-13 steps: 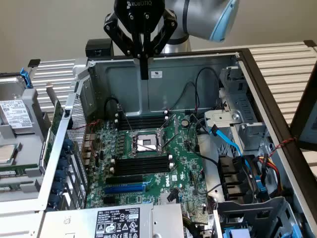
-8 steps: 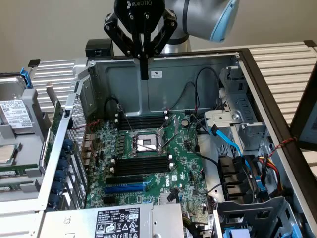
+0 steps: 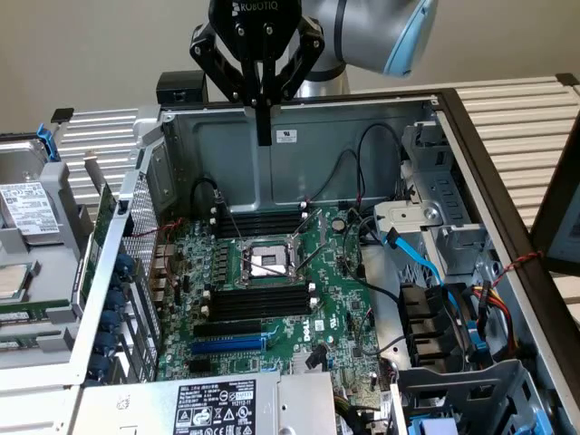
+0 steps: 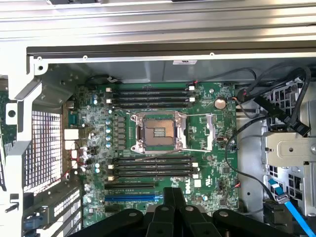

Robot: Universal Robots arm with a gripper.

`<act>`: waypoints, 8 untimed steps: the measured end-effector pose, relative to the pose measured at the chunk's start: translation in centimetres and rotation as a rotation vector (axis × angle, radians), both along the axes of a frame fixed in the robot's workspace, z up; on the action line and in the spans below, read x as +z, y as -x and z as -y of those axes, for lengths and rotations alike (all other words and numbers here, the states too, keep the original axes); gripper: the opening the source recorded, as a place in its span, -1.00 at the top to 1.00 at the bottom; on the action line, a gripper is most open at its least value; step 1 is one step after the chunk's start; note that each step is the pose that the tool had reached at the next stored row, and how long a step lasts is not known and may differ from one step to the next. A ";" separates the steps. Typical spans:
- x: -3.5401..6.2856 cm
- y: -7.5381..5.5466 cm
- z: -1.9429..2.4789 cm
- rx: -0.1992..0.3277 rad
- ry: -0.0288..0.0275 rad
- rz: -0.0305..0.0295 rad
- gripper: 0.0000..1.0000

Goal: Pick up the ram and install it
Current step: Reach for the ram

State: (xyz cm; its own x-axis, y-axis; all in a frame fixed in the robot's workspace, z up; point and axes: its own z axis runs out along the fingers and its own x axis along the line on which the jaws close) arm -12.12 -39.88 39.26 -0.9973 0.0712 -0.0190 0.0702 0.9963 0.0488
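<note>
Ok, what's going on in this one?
A single robot arm hangs its gripper above an open computer case, high over the motherboard. The jaws are shut on each other, and nothing can be seen held between them. Below them the wrist view looks down on the processor socket and the black memory slots with white end clips on either side of it. The gripper is touching nothing on the board.

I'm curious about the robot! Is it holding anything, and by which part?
Nothing shows in the black gripper; its jaws are shut together.
</note>
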 end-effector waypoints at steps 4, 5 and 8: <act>0.00 0.8 0.00 0.000 0.0001 0.0000 0.80; 0.00 1.1 0.00 0.000 0.0001 -0.0003 0.80; 0.00 2.1 0.00 0.000 0.0001 -0.0097 0.80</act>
State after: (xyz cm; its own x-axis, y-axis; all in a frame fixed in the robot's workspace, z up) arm -14.22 -39.88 39.26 -0.9974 0.0712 -0.0094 0.0706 0.9963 0.0481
